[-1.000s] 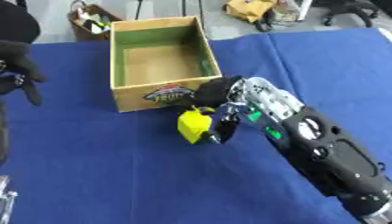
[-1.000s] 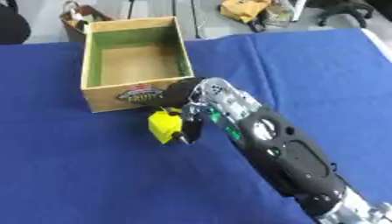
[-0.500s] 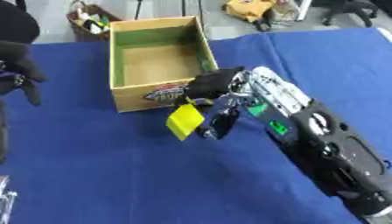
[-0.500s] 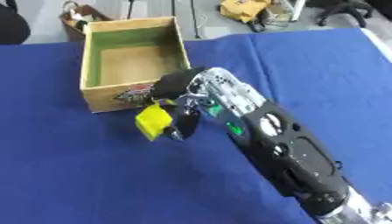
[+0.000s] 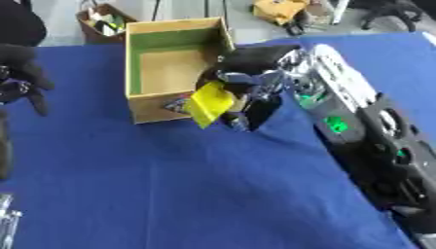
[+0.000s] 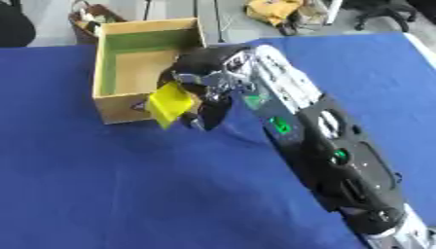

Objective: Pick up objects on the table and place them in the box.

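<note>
Left eye: R hand [image 5: 255, 85] grips 1 yellow obj [image 5: 210, 102], prob. block; 1 box [image 5: 139, 105].

The right hand [image 5: 247, 82] reaches in from the right side, its fingers curled round a yellow object [image 5: 210, 103]. The object hangs tilted in the air, in front of the near right corner of the box [image 5: 140, 82] and overlapping its front wall. The box is an open wooden one with green inner walls and a bare brown floor; a printed label shows on its front, partly hidden by the yellow object. It stands on a blue tablecloth [image 5: 170, 185]. The black left hand [image 5: 21, 80] shows at the left edge, fingers relaxed and pointing sideways, well apart from the box.
</note>
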